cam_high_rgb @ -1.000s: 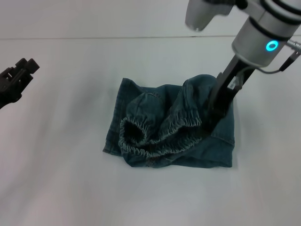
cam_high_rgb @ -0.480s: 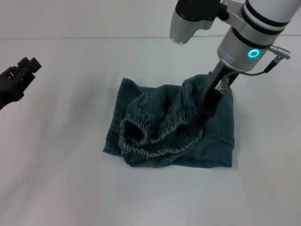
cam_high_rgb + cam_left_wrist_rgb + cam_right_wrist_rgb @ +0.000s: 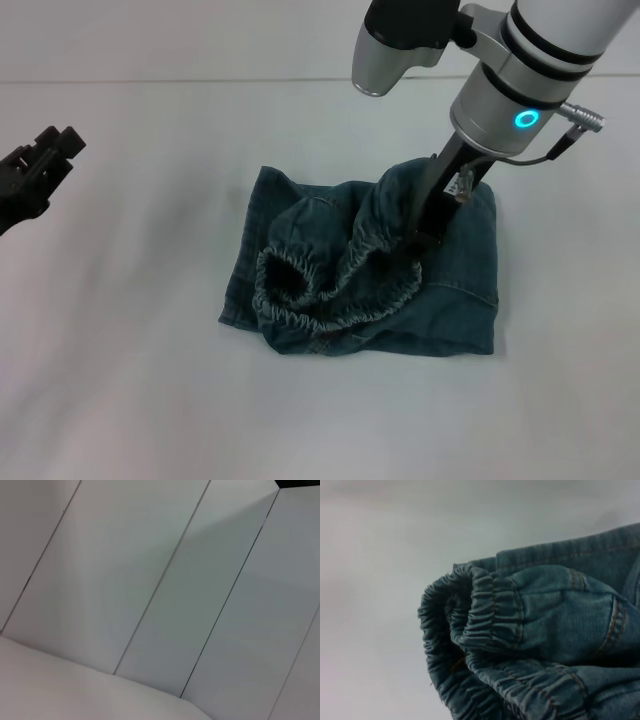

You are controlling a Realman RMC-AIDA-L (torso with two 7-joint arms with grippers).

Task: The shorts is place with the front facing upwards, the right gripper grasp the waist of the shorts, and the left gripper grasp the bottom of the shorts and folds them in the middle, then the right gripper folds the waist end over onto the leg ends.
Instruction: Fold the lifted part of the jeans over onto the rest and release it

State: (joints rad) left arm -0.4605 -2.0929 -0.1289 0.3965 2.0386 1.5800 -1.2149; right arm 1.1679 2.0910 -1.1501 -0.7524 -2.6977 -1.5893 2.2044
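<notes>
Denim shorts (image 3: 400, 290) lie folded in a rumpled heap on the white table (image 3: 130, 380), roughly at its middle. The waist (image 3: 330, 285), a gathered elastic band, curls over the top of the heap and gapes open in a dark oval on the side of the shorts toward the left gripper; the right wrist view shows the same puckered band (image 3: 485, 625) doubled over itself. A flat layer of the shorts extends beneath the band, its straight edge on the near side. The right gripper (image 3: 418, 238) reaches down onto the shorts just beside the waist, its black fingers closing on a raised fold of denim at the band. The left gripper (image 3: 40, 170) hangs well apart from the shorts, above bare table; whether its jaws are spread or pressed together cannot be told.
</notes>
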